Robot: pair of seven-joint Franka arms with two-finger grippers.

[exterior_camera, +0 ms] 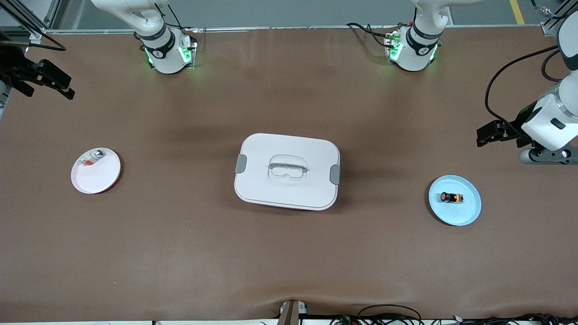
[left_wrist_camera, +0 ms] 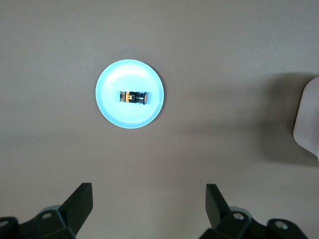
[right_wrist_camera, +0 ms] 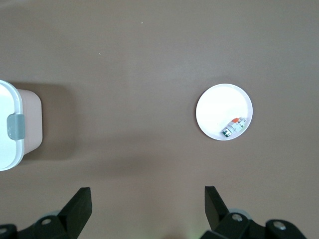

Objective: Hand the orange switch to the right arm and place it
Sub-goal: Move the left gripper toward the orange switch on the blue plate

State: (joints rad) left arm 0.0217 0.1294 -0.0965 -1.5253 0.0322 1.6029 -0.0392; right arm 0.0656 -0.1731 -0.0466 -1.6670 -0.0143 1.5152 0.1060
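The orange switch (exterior_camera: 451, 197) lies on its side on a light blue plate (exterior_camera: 468, 213) toward the left arm's end of the table. It also shows in the left wrist view (left_wrist_camera: 133, 97), in the middle of the plate (left_wrist_camera: 112, 112). My left gripper (exterior_camera: 479, 136) hangs open and empty in the air near the table's end, apart from the plate; its fingertips (left_wrist_camera: 82, 191) frame bare table. My right gripper (exterior_camera: 70, 88) is open and empty in the air at the right arm's end of the table, and in its wrist view (right_wrist_camera: 148, 194) it is over bare table.
A white lidded box (exterior_camera: 287, 171) with grey clasps stands at the table's middle. A white plate (exterior_camera: 97, 178) toward the right arm's end holds a small white-grey part (exterior_camera: 91, 158) with a red-orange bit. Cables lie along the table's near edge.
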